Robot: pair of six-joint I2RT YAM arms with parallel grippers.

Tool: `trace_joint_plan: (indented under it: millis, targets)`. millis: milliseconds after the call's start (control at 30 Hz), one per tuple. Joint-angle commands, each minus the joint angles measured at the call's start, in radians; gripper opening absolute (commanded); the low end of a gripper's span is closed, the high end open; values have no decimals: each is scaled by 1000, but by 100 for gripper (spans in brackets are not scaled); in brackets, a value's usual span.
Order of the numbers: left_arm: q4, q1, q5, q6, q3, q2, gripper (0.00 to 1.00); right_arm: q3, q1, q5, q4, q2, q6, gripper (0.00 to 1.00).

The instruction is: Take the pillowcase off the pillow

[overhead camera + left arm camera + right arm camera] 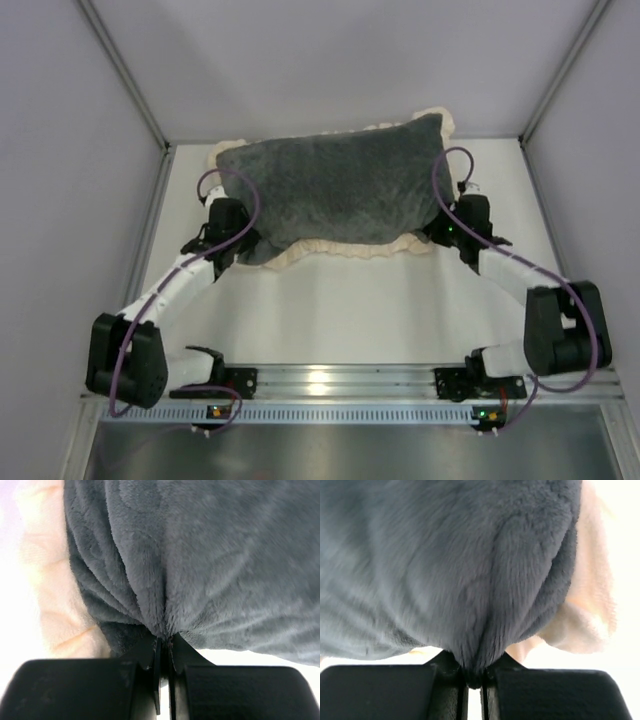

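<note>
White worktop [330, 300] carries the pillowcase [340, 190] across its far half, grey plush up, cream frill [330, 250] along the near edge. No pillow shows; I judge it sits inside. My left end effector [164, 642] and right end effector [474, 672] are each pinched tight on plush at the near corners. Gripping is done, I think; next calls for lifting both corners together so the pillow slides out.

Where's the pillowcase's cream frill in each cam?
Top external: cream frill along the near edge, centre.
Left wrist: left side.
Right wrist: right side.
Shared landmark: the pillowcase, its grey plush face bordering the frill.
</note>
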Motion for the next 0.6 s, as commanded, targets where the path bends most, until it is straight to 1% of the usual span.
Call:
trace_joint_plan:
  millis: [0, 33, 67, 100, 133, 167, 200, 233, 300, 333, 400, 433, 567]
  targets:
    - [-27, -7, 100, 0, 30, -126, 0, -9, 87, 3, -47, -252, 11, 0]
    - [-47, -7, 116, 6, 42, -188, 0, -9, 96, 31, -81, -307, 8, 0]
    - [-62, -7, 130, 9, 53, -221, 0, -7, 110, 37, -165, -425, 6, 0]
    - [-76, -7, 159, 13, 66, -251, 0, -1, 109, 37, -205, -478, 5, 0]
    - [-95, -8, 200, 16, 99, -312, 0, 10, 112, 37, -248, -527, 2, 0]
    - [-124, -8, 229, 14, 118, -342, 0, 51, 112, 36, -303, -609, -5, 0]
    - [-136, -8, 261, 13, 139, -369, 0, 75, 112, 33, -407, -646, -11, 0]
    - [-148, -8, 325, 5, 179, -423, 0, 100, 112, 25, -454, -717, -18, 0]
    - [-202, -7, 375, -10, 220, -472, 0, 169, 110, 8, -532, -785, -18, 0]
    - [-226, -8, 412, -21, 243, -516, 0, 190, 112, -1, -599, -812, -12, 0]
    - [-277, -7, 442, -33, 302, -561, 0, 267, 112, -30, -666, -878, -8, 0]
    - [-288, -8, 459, -43, 319, -602, 0, 289, 112, -44, -716, -910, -3, 0]
    - [-317, -8, 545, -73, 383, -702, 0, 394, 112, -76, -821, -970, 12, 0]
